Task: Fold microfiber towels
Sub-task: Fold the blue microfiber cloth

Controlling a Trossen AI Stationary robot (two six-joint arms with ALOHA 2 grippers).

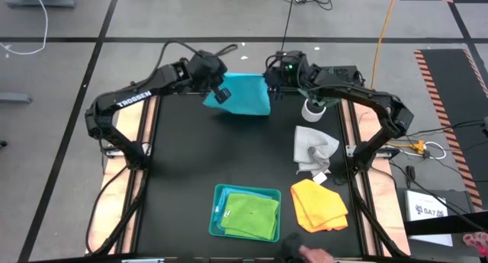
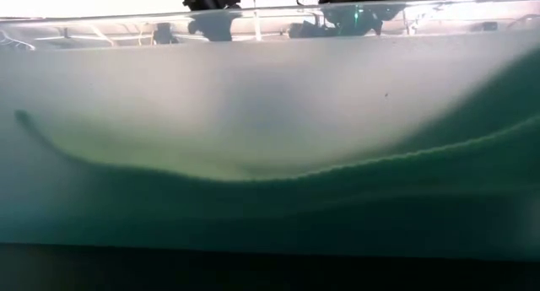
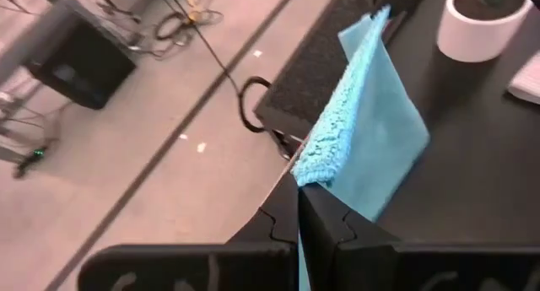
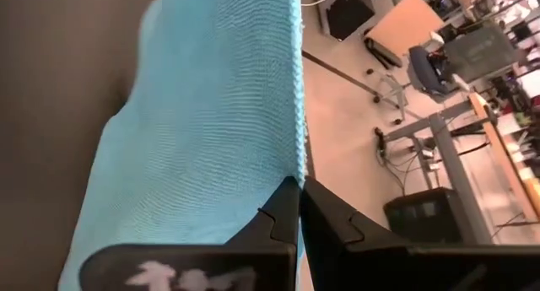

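A turquoise microfiber towel [image 1: 244, 95] hangs at the table's far middle between my two grippers. My left gripper [image 1: 221, 95] is shut on its left top corner and my right gripper [image 1: 271, 85] is shut on its right top corner. A pale grey-white towel [image 1: 313, 149] lies crumpled on the table at the right. A yellow-orange towel [image 1: 319, 204] lies in front of it. A lime green towel [image 1: 250, 216] lies folded in the teal tray [image 1: 216, 210] near the front edge. My left gripper pinches the turquoise towel's corner [image 3: 310, 171] between its two fingers, slanting downward from the table's left. The top edge [image 3: 346, 88] runs from there to the other gripper, and the cloth hangs below it. My right gripper pinches the towel's opposite top corner [image 4: 295, 169] between its two fingers, coming from the table's right. The cloth [image 4: 202, 122] hangs down from the hemmed edge. One layer or several, I cannot tell.
A white cup [image 1: 313, 109] stands just right of the hanging towel, close to my right arm. A person's hand [image 1: 316, 255] shows at the table's front edge. The low view is filled by a blurred teal surface [image 2: 270, 156] close to the lens.
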